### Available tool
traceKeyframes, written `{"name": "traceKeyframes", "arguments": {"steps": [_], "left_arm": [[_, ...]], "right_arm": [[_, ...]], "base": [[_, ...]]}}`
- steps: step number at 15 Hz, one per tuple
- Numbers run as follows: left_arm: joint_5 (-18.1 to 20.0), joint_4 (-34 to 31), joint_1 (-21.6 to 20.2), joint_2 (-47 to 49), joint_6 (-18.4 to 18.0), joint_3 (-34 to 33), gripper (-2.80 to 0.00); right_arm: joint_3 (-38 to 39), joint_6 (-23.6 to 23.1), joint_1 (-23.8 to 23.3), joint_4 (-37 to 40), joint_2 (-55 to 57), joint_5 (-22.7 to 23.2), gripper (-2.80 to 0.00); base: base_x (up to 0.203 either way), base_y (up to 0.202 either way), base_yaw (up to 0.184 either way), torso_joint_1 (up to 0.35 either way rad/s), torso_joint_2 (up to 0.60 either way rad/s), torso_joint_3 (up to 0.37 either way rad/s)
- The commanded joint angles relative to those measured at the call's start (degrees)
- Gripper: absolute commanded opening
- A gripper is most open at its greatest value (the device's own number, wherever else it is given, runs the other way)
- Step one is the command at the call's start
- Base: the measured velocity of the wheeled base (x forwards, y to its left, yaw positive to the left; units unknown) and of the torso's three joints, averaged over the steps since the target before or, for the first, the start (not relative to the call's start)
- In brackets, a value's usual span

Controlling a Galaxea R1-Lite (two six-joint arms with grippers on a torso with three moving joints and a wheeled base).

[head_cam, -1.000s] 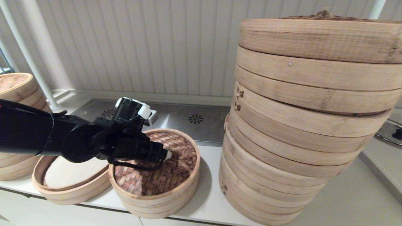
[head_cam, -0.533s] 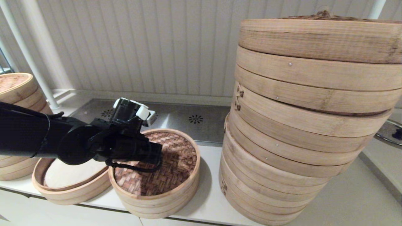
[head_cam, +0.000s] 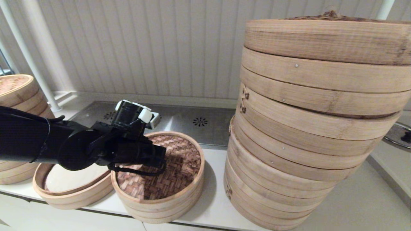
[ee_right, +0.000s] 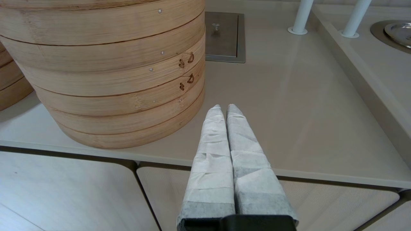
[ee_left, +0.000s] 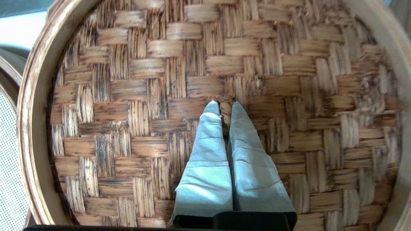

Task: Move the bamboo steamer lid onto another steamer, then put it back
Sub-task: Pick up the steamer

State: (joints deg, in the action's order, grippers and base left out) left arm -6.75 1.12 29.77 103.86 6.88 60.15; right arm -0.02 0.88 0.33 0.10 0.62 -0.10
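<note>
The bamboo steamer lid (head_cam: pixel 183 160), reddish-brown woven top in a pale rim, rests on a small basket at the front centre of the counter. My left gripper (head_cam: pixel 162 159) reaches over it from the left, tips down at its middle. In the left wrist view the white-wrapped fingers (ee_left: pixel 208 134) are shut on the lid's tiny centre loop (ee_left: pixel 226 107). Another steamer (head_cam: pixel 74 199), shallow with a smooth white liner, sits touching it on the left. My right gripper (ee_right: pixel 223 108) hangs shut and empty off the counter's front edge, right of the huge stack.
A huge stack of bamboo baskets (head_cam: pixel 308 128) with a knotted lid towers just right of the small lid. A medium stack (head_cam: pixel 16 96) stands at the far left. A steel drain panel (head_cam: pixel 192 122) and white posts (head_cam: pixel 38 54) lie behind.
My left gripper has closed without moving away; its white fingertip no longer shows in the head view. The lid has not moved.
</note>
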Motion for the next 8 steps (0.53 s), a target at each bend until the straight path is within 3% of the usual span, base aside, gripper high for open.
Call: {"name": "traceKeyframes", "arguments": {"steps": [1, 8], "left_arm": [[-0.1, 0.3, 0.0, -0.6, 0.1, 0.5, -2.8], [-0.5, -0.2, 0.0, -2.2, -0.1, 2.8, -2.8]], "right_arm": [[-0.1, 0.0, 0.0, 0.0, 0.0, 0.0, -2.8], [-0.1, 0.0, 0.0, 0.0, 0.0, 0.0, -2.8]], "base": [[0.0, 0.0, 0.0, 0.0, 0.0, 0.0], [0.0, 0.0, 0.0, 0.0, 0.0, 0.0]]}}
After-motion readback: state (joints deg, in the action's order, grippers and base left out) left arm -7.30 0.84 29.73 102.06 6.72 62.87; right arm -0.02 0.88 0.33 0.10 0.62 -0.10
